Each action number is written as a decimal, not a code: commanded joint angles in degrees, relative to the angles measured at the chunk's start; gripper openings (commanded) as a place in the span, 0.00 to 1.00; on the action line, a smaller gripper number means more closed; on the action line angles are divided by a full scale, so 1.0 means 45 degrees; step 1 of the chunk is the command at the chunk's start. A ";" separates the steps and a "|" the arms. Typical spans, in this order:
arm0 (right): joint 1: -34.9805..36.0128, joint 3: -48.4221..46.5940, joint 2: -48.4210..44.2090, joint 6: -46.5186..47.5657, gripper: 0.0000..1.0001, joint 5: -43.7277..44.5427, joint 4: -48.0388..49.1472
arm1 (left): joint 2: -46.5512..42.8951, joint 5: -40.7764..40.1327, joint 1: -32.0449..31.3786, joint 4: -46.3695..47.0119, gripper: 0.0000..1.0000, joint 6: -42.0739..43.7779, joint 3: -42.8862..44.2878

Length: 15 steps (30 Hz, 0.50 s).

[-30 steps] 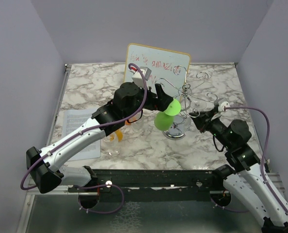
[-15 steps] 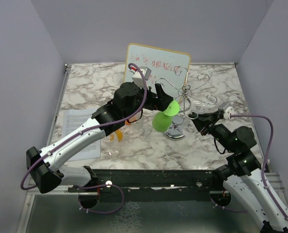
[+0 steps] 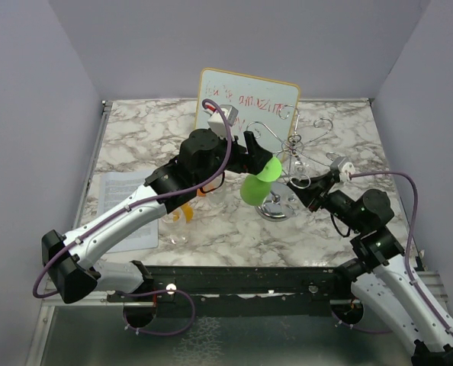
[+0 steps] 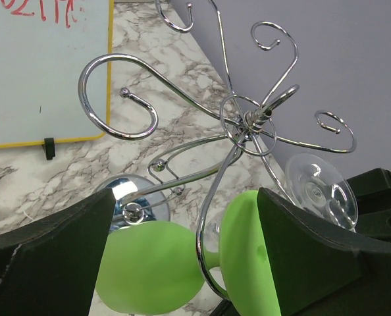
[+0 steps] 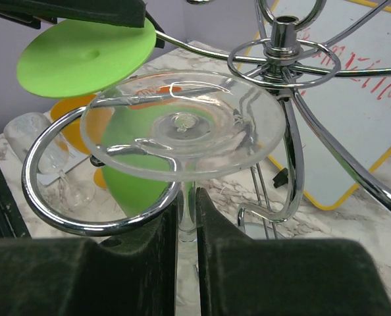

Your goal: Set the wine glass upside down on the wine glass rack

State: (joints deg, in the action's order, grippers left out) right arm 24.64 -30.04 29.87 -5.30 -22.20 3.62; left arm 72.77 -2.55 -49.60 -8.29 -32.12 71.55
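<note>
A marble table (image 3: 135, 137) carries a whiteboard (image 3: 249, 99) at its far edge and the rack (image 3: 293, 140) at centre. The top view places the left arm reaching in from the left and the right arm from the right, with both grippers in view. The left wrist view shows the left gripper (image 4: 185, 224) spread wide, clamping the green glass (image 4: 153, 263) end to end, with a rack wire curving round its stem. The right wrist view shows the right gripper (image 5: 187, 217) nearly closed, pinching the stem of the clear glass (image 5: 182, 125). That glass is inverted, its foot over a scroll loop. An orange glass (image 5: 67, 118) stands beyond.
</note>
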 commanded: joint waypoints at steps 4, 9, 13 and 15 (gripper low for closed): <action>0.0050 -0.0263 0.0059 0.0066 0.01 -0.1451 0.1091 | 0.0096 0.0200 0.0066 0.0057 0.89 0.0004 0.0113; 0.0050 -0.0120 -0.0275 -0.0046 0.01 -0.1966 0.1291 | 0.0098 0.0156 0.0066 0.0047 0.89 0.0009 0.0094; 0.0050 -0.0082 -0.0423 -0.0087 0.01 -0.2348 0.1198 | 0.0098 0.0137 0.0066 0.0027 0.89 0.0009 0.0115; 0.0052 -0.0082 -0.0512 -0.0088 0.01 -0.2453 0.1035 | 0.0098 0.0117 0.0066 0.0007 0.89 0.0009 0.0115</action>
State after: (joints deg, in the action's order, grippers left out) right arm 24.67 -30.04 28.77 -5.45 -29.89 6.11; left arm 72.99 -2.55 -49.56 -8.29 -32.10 71.55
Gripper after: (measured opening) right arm 0.172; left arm 0.889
